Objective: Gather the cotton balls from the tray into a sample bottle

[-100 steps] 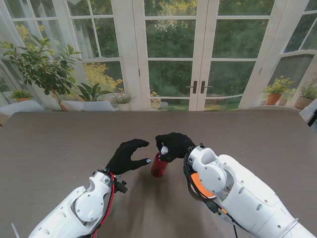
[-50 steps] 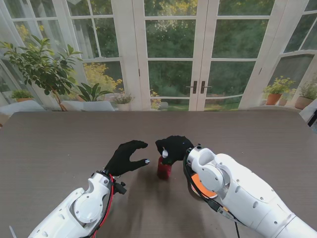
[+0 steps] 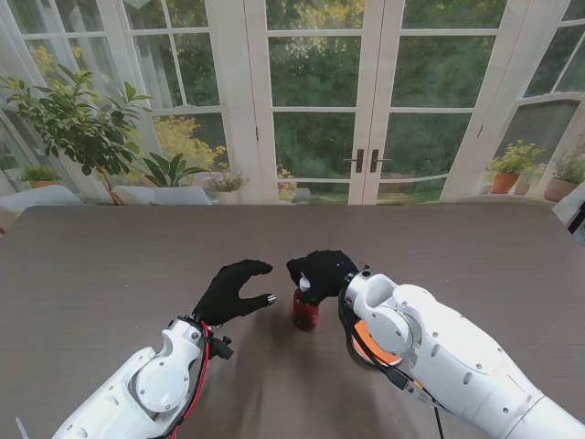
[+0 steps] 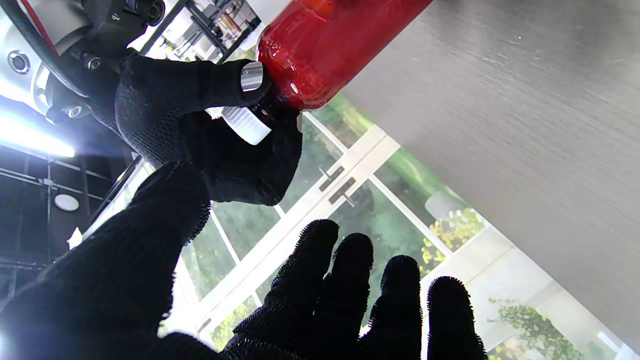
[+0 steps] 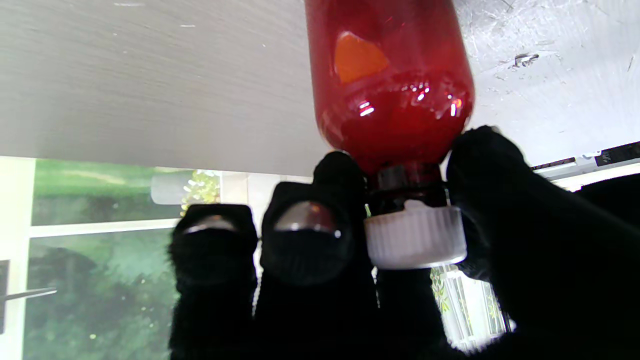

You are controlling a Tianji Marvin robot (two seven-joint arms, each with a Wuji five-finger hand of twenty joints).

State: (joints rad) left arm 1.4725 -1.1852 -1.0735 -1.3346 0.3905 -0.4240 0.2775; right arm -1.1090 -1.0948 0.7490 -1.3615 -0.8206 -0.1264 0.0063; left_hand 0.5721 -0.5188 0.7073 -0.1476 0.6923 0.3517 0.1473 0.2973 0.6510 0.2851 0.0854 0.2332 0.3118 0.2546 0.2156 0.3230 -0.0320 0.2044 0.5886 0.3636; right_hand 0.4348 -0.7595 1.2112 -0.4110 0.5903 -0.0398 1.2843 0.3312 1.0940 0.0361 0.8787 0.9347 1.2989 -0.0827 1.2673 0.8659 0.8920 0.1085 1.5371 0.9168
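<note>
Holding: my right hand (image 3: pixel 320 271) is clamped on the neck of the red sample bottle (image 3: pixel 304 312), fingers just under its white cap (image 3: pixel 303 284); the bottle stands about upright in front of me near the table's (image 3: pixel 110 265) middle, its base at or close to the tabletop.
Left hand: my left hand (image 3: pixel 235 287) hangs just beside the bottle, on its left, fingers spread and curved, gripping nothing.
Step in hand: I judge this is handling the capped bottle, either setting it down or readying it for opening; no cotton balls can be made out on the table.
Next move: likely standing the capped bottle on the table and letting go with my right hand, which calls for the base to sit flat so it does not tip.
Right wrist view: shows the ribbed cap seated on the dark neck and an orange patch inside or behind the red body, which the stand view cannot resolve.
Left wrist view: shows my left fingers (image 4: pixel 350 280) apart and clear of the bottle.
Stand view: alone shows both arms and an orange object (image 3: pixel 366 344) beneath my right forearm.
</note>
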